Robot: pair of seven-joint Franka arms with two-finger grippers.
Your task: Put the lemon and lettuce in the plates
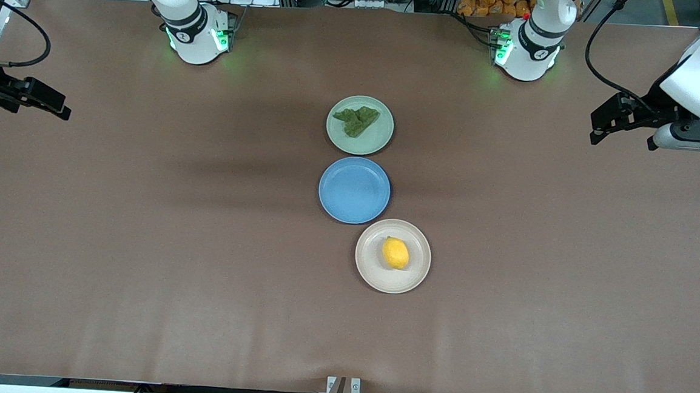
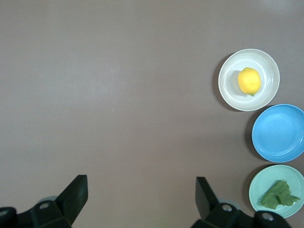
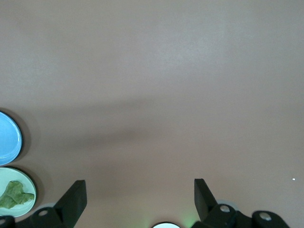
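Down the middle of the bench point(image 1: 139, 256) you have three round, shallow matte plates in a row. The pale mint green plate point(image 1: 360, 125) lies farthest from the front camera and carries the lettuce point(image 1: 356, 119), a wrinkly dull-green leaf piece with ragged edges, lying toward the rim nearest the robot bases. The blue plate point(image 1: 354, 190) comes next, just beside the mint one, with nothing in it. The beige-cream plate point(image 1: 393, 256) lies nearest the front camera, set a little toward the left arm's end, and holds the lemon point(image 1: 395, 253), a smooth oval bright-yellow fruit, near its centre.

Your left gripper point(image 1: 600, 124) hangs up in the air over the left arm's end of the bench, well apart from the plates, its black fingers point(image 2: 76, 192) spread wide with nothing between them. Your right gripper point(image 1: 58, 106) hangs over the right arm's end, likewise well clear, and its fingers point(image 3: 76, 199) are also parted and empty. Both arms wait, wrists looking straight down on the plain brown bench covering.
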